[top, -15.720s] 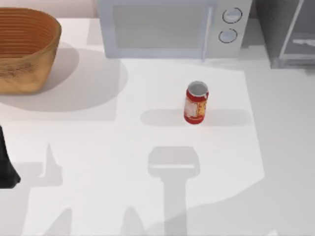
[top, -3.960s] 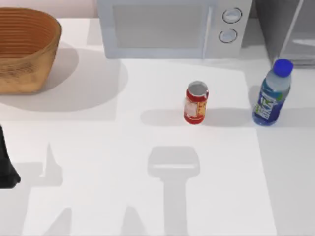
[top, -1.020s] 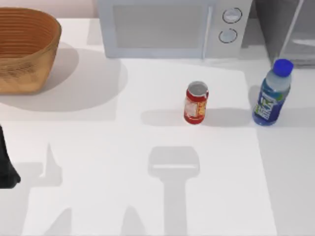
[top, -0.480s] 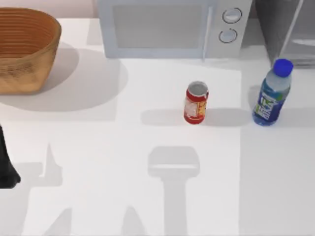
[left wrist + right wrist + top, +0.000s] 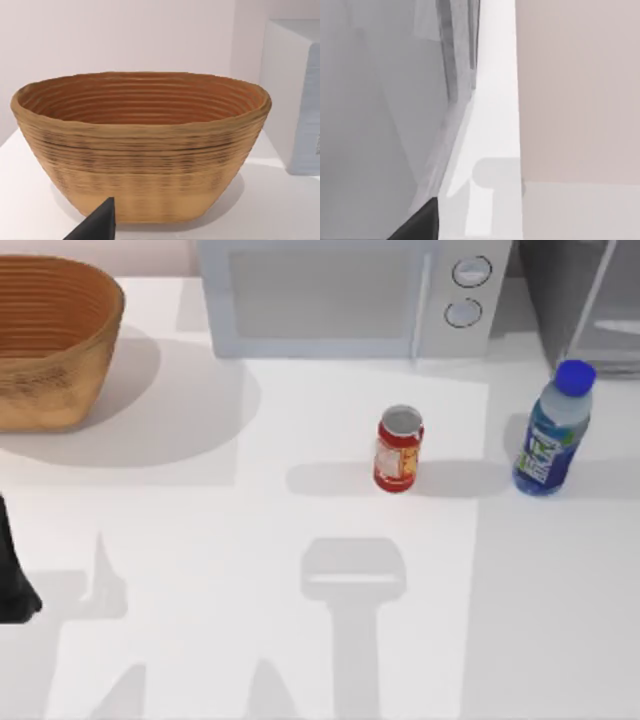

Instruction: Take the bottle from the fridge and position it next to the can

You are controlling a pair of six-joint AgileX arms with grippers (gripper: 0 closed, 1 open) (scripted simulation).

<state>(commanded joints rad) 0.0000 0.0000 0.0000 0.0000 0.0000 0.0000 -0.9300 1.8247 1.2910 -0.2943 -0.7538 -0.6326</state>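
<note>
The bottle [image 5: 552,432], clear blue with a blue cap, stands upright on the white table at the right, just in front of the fridge [image 5: 548,295]. The red can [image 5: 399,448] stands upright near the table's middle, about a hand's width to the left of the bottle, not touching it. The fridge's pale-framed door [image 5: 592,302] shows at the top right corner. Nothing holds the bottle or the can. My left arm [image 5: 12,575] is parked at the table's left edge. A dark part of my left gripper [image 5: 97,226] faces the basket. A dark part of my right gripper [image 5: 420,225] hangs beside grey fridge surfaces [image 5: 380,100].
A white microwave [image 5: 340,295] with two round knobs stands at the back, behind the can. A woven basket [image 5: 50,340] sits at the back left and looks empty in the left wrist view [image 5: 140,145]. Open tabletop [image 5: 250,570] lies in front of the can.
The bottle, not on the table 15.7 s ago, stands right of the can and has not moved in the last 4 s. A shadow edge has crept left over the table's right part.
</note>
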